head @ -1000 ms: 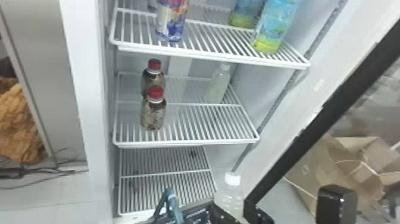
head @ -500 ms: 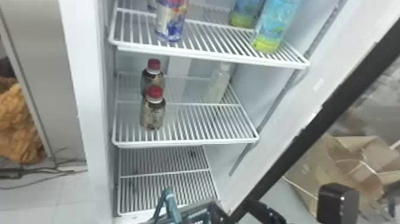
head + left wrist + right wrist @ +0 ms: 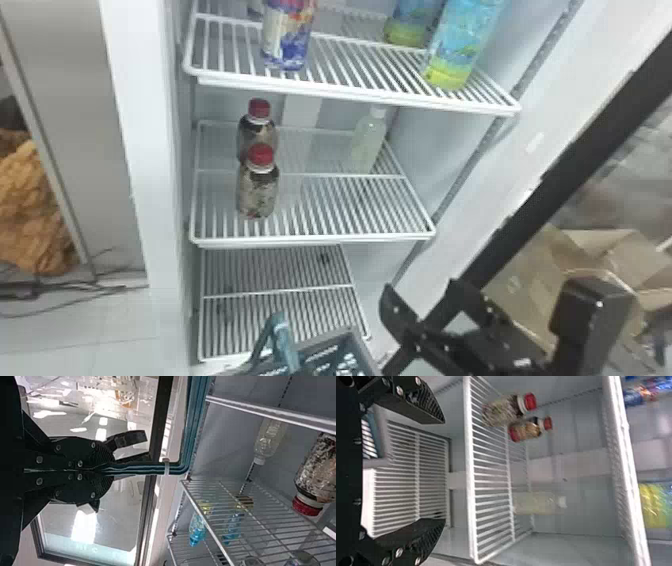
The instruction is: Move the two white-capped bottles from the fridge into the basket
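Note:
One white-capped bottle [image 3: 368, 142] stands at the middle shelf's back right; in the right wrist view this bottle [image 3: 540, 503] lies beyond the fingers. The right gripper [image 3: 424, 296] is at the head view's bottom right, beside the basket [image 3: 357, 345]. In the right wrist view, the right gripper [image 3: 443, 471] has widely parted fingers and nothing between them. Part of the basket rim [image 3: 381, 451] shows past the upper finger. In the left wrist view, the left gripper [image 3: 110, 469] is shut on the teal basket handle [image 3: 152, 469]. The basket's contents are hard to make out.
Two red-capped bottles [image 3: 257, 187] stand at the middle shelf's left. Blue and green bottles [image 3: 462, 47] and a colourful one [image 3: 287, 37] occupy the upper shelf [image 3: 350, 95]. The open door's black frame [image 3: 555, 165] slants along the right, before cardboard [image 3: 600, 250].
A second ago the right gripper was holding a white-capped bottle above the basket; the bottle has left its fingers, which have opened and shifted right and up. The shelf bottles stand as before.

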You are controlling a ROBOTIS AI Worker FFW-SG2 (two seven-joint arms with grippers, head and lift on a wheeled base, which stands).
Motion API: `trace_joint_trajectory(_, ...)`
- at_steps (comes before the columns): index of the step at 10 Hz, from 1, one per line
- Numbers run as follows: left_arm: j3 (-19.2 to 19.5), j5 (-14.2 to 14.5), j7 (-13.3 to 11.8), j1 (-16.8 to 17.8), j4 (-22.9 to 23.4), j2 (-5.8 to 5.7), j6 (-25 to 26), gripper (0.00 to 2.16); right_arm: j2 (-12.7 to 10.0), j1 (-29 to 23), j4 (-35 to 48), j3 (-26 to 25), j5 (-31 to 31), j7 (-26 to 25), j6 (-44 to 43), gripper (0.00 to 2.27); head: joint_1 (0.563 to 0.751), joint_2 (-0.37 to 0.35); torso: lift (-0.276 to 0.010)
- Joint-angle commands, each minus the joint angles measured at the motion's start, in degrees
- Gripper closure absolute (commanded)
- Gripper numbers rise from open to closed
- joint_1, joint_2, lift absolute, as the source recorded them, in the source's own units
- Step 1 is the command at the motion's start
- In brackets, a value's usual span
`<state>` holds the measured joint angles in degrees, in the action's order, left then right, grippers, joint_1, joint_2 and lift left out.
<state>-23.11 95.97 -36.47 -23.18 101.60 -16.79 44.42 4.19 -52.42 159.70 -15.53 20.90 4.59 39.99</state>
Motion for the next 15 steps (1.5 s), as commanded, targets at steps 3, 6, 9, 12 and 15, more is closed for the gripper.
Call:
trace_joint_trajectory(3,0.0,0.0,0.0,0.0,0.0,0.09,0.2,1.12,1.8,10.2,-11.7,3.2,-0.1,0.1,-11.3,0.06,0.695,-0.35,-0.26)
trace_joint_trajectory(6,0.3,0.0,0.0,0.0,0.0,0.27,0.0,1.12,2.9,18.1,-22.9,6.6,-1.7,0.1,-23.1,0.06,0.695,-0.35,-0.26)
trace_joint_trajectory(9,0.3,-0.1,0.0,0.1,0.0,0.35,0.2,1.12,2.8,25.7,-35.5,8.2,-5.2,0.1,-35.8,0.04,0.695,-0.35,-0.26)
trace_joint_trajectory(12,0.4,-0.1,-0.1,0.1,0.0,0.44,0.0,1.12,2.1,31.2,-44.5,7.2,-8.4,0.0,-41.3,0.04,0.695,-0.35,-0.26)
trace_joint_trajectory(15,0.4,-0.2,-0.1,0.3,0.0,0.44,0.3,1.12,2.7,38.1,-52.8,7.9,-8.1,0.7,-43.1,0.02,0.695,-0.35,-0.26)
